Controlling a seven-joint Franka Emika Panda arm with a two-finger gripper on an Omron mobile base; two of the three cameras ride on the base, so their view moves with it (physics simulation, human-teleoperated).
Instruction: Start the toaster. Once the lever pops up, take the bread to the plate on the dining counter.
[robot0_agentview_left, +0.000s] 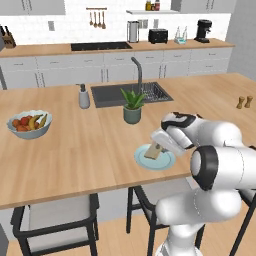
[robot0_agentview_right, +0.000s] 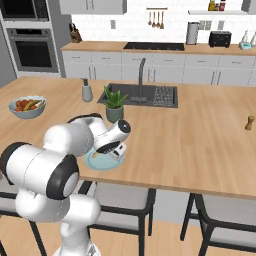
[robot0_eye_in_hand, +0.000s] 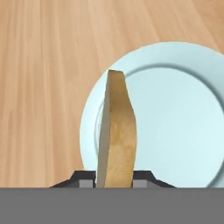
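The bread (robot0_eye_in_hand: 117, 131) stands on edge between my two finger tips, low over the left part of the light-blue plate (robot0_eye_in_hand: 175, 122). My gripper (robot0_eye_in_hand: 113, 181) is shut on the bread, its tips flush against both faces. From the base, the gripper (robot0_agentview_left: 159, 148) hangs over the plate (robot0_agentview_left: 169, 162) near the front edge of the dining counter (robot0_agentview_left: 75, 145), and the bread (robot0_agentview_left: 153, 152) shows tan beneath the hand. From the other side I see the gripper (robot0_agentview_right: 107, 152), the plate (robot0_agentview_right: 102, 165) and the dining counter (robot0_agentview_right: 200, 140). The black toaster (robot0_agentview_left: 158, 35) (robot0_agentview_right: 220, 38) sits on the far back counter.
A potted plant (robot0_agentview_left: 132, 106) stands just behind the plate, before the inset sink (robot0_agentview_left: 129, 93) and faucet. A soap bottle (robot0_agentview_left: 84, 96) and a fruit bowl (robot0_agentview_left: 29, 123) are to the left, shakers (robot0_agentview_left: 244, 102) far right. Stools (robot0_agentview_left: 55, 220) line the near edge.
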